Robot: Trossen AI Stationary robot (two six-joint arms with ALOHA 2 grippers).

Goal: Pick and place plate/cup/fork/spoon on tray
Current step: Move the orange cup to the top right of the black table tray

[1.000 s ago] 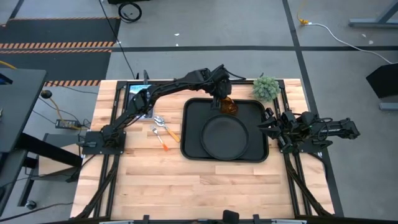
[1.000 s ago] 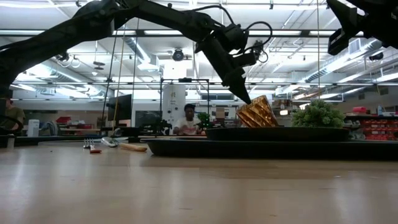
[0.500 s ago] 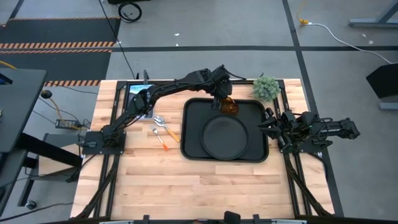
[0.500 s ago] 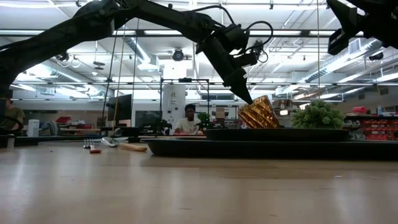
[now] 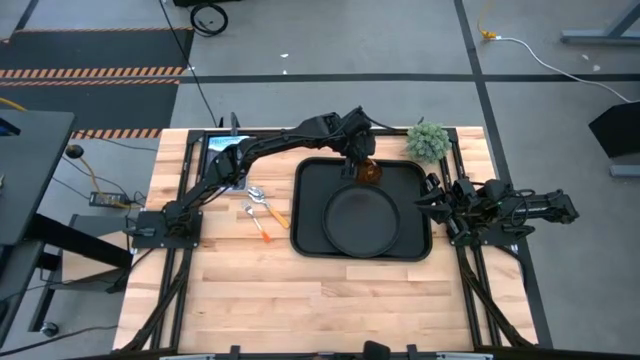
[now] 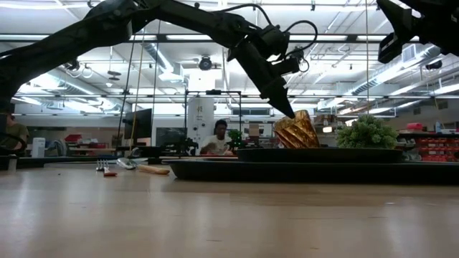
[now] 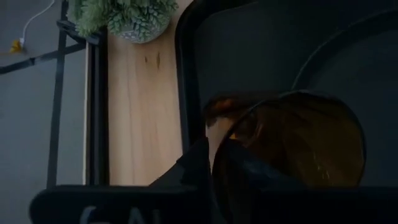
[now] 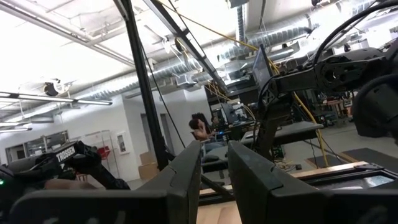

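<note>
The amber cup [image 5: 369,172] is tilted over the black tray's far part [image 5: 305,175], beside the round black plate [image 5: 360,222] that lies on the tray. My left gripper [image 5: 356,163] is shut on the cup; it also shows in the low view [image 6: 290,115]. The spoon [image 5: 262,198] and the fork [image 5: 258,224] lie flat on the table left of the tray. My right gripper [image 5: 428,207] hovers open and empty at the tray's right edge. My left gripper holds the cup's rim [image 7: 210,124], one finger inside the cup [image 7: 249,171] and one outside [image 7: 193,168]. The fingers slant down from the table's left. The cup [image 6: 297,130] is tilted; the plate's rim hides its lower end in the low view.
A small green plant [image 5: 428,140] stands off the tray's far right corner. A light-blue tablet-like thing [image 5: 222,150] lies at the table's far left. A person [image 6: 217,136] sits in the room beyond the table.
My left gripper has edged slightly toward the table's right edge with the cup, which stays tilted in its hold over the tray's far part.
</note>
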